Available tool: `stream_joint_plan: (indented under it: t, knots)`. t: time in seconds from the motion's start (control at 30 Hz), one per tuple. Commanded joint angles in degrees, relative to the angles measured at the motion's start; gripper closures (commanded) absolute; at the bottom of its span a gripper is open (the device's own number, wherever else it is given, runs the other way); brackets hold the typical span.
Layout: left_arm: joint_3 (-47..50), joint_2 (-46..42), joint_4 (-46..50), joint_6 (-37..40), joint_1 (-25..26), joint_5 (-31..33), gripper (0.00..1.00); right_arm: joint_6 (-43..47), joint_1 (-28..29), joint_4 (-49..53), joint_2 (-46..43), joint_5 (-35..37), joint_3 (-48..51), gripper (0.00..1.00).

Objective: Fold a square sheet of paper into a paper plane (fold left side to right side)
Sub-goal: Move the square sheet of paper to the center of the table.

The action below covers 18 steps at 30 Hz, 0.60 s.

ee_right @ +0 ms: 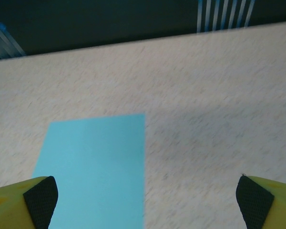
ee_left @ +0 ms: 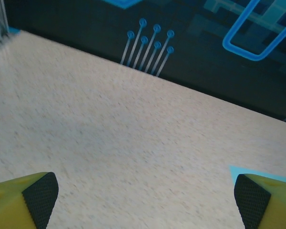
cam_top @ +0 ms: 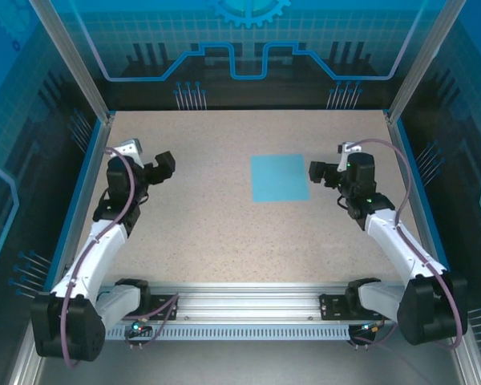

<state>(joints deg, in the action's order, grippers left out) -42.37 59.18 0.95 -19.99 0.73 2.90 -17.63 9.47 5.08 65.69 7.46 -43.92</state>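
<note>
No text, brand or number can be read; the back wall (cam_top: 144, 48) carries a gear emblem (cam_top: 249, 10).

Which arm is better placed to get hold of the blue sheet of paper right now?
Right, probably. The right gripper, open, sits just beside the right edge of the square sheet of paper. The left gripper, also open, stands well apart from its left edge, across the table.
</note>
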Motion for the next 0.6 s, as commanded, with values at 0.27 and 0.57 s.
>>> stream_joint_plan:
  t: [0.27, 0.57]
  knots:
    - [-5.9, 12.9, 14.6, -11.0, 12.2, -18.9, 0.01, -10.4, 17.6, 26.2, 24.6, 5.9, -18.8, 0.0]
    - [-4.8, 15.3, 14.0, -13.2, 13.3, -20.4, 0.01, -12.1, 18.3, 28.1, 47.0, 6.8, -37.3, 0.0]
